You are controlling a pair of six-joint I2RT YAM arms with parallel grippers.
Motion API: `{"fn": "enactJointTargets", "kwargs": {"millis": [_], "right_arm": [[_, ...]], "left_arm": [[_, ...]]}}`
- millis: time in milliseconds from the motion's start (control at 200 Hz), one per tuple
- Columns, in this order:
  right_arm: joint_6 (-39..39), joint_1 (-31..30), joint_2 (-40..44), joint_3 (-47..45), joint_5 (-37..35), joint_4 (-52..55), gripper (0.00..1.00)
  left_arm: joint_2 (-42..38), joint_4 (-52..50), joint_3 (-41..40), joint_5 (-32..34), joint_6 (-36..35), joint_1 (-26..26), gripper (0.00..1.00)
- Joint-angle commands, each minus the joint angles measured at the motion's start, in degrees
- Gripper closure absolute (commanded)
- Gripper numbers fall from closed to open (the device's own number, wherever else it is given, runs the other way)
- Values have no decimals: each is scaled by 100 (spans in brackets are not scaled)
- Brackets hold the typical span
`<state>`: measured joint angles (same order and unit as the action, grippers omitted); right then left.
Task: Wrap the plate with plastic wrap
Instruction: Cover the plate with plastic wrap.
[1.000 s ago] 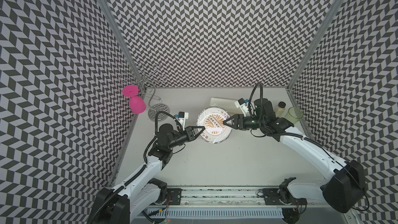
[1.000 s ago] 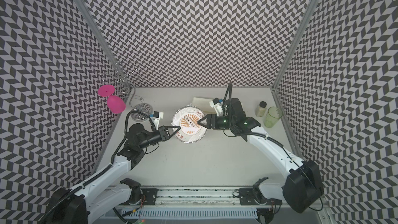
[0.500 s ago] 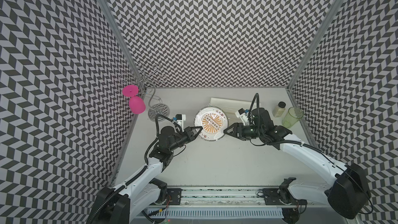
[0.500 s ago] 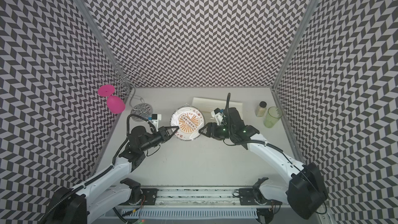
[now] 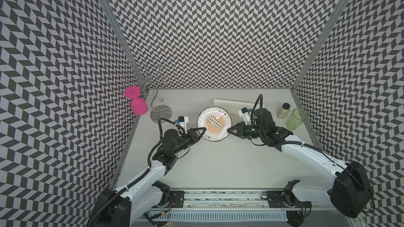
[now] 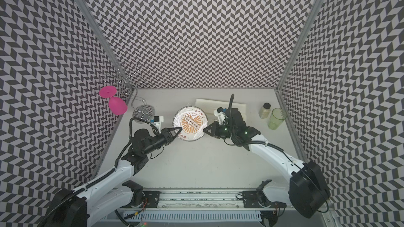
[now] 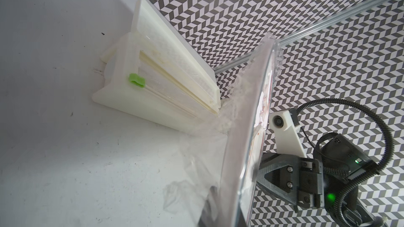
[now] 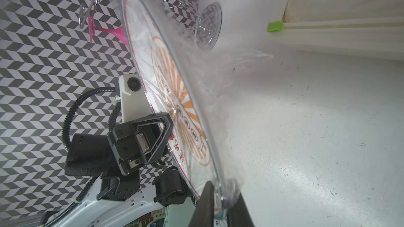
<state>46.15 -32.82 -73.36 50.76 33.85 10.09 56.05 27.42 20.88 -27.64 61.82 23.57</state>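
Two grippers share the job; the left gripper [image 5: 204, 129] is pinched shut on the rim of the plate [image 5: 214, 124] at 8 o'clock, the right gripper [image 5: 228, 130] pinched on the rim at 4 o'clock, so the plate looks lifted off the table [image 5: 218, 167] and steady; the plastic wrap [image 7: 196, 160] covers the top and hangs loose under it, probably waiting to be tucked; farther back, at 1 to 2 o'clock, lies the wrap box [image 5: 229, 103].

Both arms extended inward, left gripper [image 5: 204, 129] and right gripper [image 5: 228, 131] facing, each clamped on the plate [image 5: 215, 125]
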Motion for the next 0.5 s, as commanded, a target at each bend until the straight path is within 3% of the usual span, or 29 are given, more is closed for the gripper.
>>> {"fn": "enactJointTargets", "kwargs": {"millis": [0, 50, 135, 200, 295, 496], "right_arm": [[-7, -40, -21, -1, 106, -543, 87], [-6, -10, -22, 10, 154, -534, 81], [12, 159, 64, -98, 313, -448, 51], [112, 248, 238, -339, 275, -475, 38], [424, 129, 387, -723, 385, -924, 33], [837, -122, 321, -840, 123, -1713, 34]], "left_arm": [[-120, 409, -67, 66, 142, 39, 100], [-127, 429, -90, 93, 195, 25, 100], [-155, 539, -171, 209, 380, 23, 100], [-164, 632, -238, 357, 530, 35, 100], [-108, 813, -304, 581, 704, 189, 100], [80, 1134, -327, 1115, 962, 752, 100]]}}
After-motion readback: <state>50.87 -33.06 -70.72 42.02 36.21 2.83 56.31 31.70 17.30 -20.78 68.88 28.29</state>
